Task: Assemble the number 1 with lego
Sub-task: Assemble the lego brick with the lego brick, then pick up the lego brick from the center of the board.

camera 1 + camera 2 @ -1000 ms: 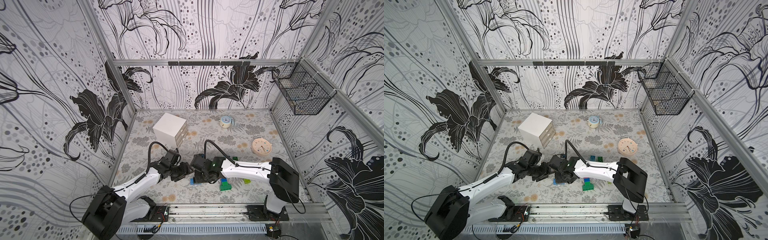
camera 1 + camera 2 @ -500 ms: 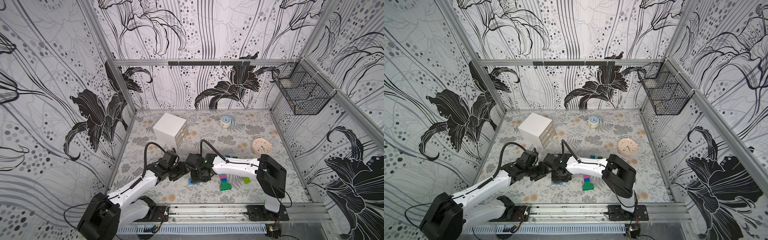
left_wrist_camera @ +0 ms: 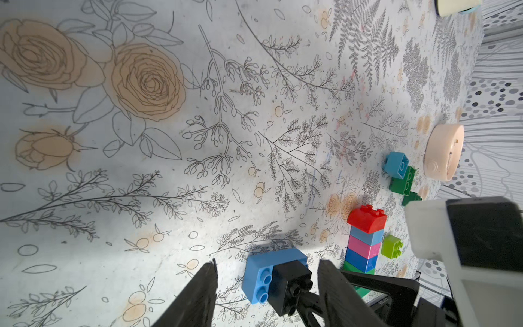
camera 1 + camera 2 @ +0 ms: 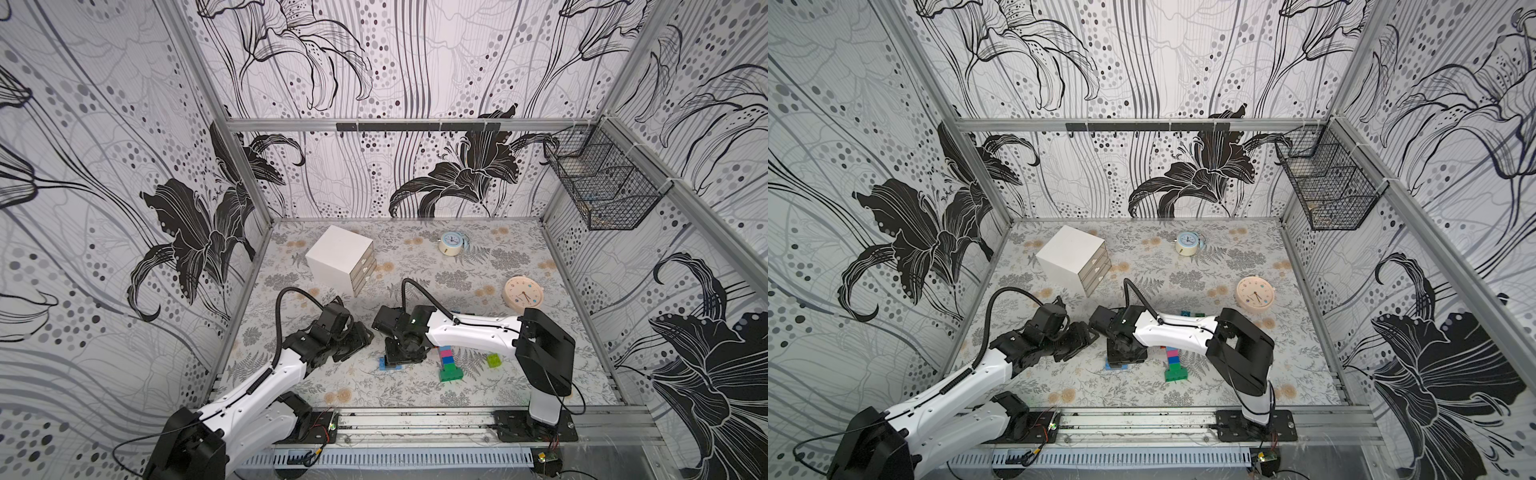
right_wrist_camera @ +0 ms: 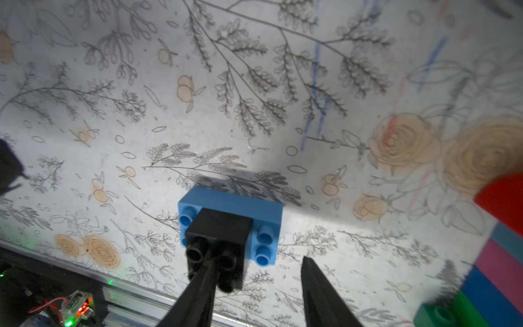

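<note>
Black brick (image 5: 220, 229) seated on blue oblong brick (image 5: 235, 201), both on floral mat (image 3: 169, 198), right gripper (image 5: 256, 263) jaws apart, one finger in front of black brick, left gripper (image 3: 266, 262) jaws apart, clamping nothing, red-to-green brick column (image 3: 365, 243) near.

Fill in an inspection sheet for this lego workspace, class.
Surface: floral mat, faint coloured streaks.
Job's things: black brick on blue brick; stack of green, blue, pink, light blue, red; lime brick beside it; light blue brick and dark green bricks farther off.
Clutter: drawer box, blue clock, peach clock.
End effectors: left end effector and right end effector open, at the black brick.
Cables: left cable and right cable loop over the wrists.
Surroundings: flower-print walls, basket on wall.
</note>
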Tool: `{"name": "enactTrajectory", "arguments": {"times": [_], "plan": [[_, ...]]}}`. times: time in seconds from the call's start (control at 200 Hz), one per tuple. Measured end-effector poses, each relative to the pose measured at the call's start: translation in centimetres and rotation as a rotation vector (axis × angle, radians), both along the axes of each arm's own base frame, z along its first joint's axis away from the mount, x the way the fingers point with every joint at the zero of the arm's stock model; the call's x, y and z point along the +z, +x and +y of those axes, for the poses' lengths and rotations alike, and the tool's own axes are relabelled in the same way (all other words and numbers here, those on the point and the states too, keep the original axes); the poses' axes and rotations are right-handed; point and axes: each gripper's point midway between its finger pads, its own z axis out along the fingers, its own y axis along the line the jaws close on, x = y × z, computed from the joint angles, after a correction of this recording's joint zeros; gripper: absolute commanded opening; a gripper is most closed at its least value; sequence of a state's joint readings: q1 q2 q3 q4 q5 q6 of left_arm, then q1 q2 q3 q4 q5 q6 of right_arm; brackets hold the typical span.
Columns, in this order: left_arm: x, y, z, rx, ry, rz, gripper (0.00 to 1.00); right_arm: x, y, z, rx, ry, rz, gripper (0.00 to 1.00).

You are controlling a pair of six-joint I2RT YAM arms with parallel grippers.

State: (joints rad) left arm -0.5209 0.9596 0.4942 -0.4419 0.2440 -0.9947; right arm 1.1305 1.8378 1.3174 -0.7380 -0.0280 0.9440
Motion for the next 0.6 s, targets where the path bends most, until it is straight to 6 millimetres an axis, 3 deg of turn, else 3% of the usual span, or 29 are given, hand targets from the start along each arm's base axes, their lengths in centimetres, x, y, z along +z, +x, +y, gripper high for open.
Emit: {"name": "enactTrajectory", "arguments": {"times": [0.215, 0.315, 0.381, 0.446, 0.601], "plan": [[1.6, 0.9, 0.2, 0.014, -0.006, -0.089, 0.57, 4.8, 0.6, -0.4, 0.079, 0.085, -0.113, 0.62], [2.2, 1.3, 0.4, 0.019, -0.001, -0.128, 0.57, 6.0, 1.0, -2.2, 0.077, 0.076, -0.15, 0.61], [2.8, 1.7, 0.6, 0.023, 0.008, -0.157, 0.57, 6.2, 1.5, -5.0, 0.047, 0.027, -0.172, 0.61], [3.7, 2.1, 0.7, 0.03, 0.011, -0.194, 0.58, 6.1, 2.1, -9.0, -0.014, -0.037, -0.189, 0.62], [5.1, 2.9, 1.4, 0.065, 0.024, -0.272, 0.61, 4.9, 2.7, -21.0, -0.259, -0.18, -0.185, 0.77]]}}
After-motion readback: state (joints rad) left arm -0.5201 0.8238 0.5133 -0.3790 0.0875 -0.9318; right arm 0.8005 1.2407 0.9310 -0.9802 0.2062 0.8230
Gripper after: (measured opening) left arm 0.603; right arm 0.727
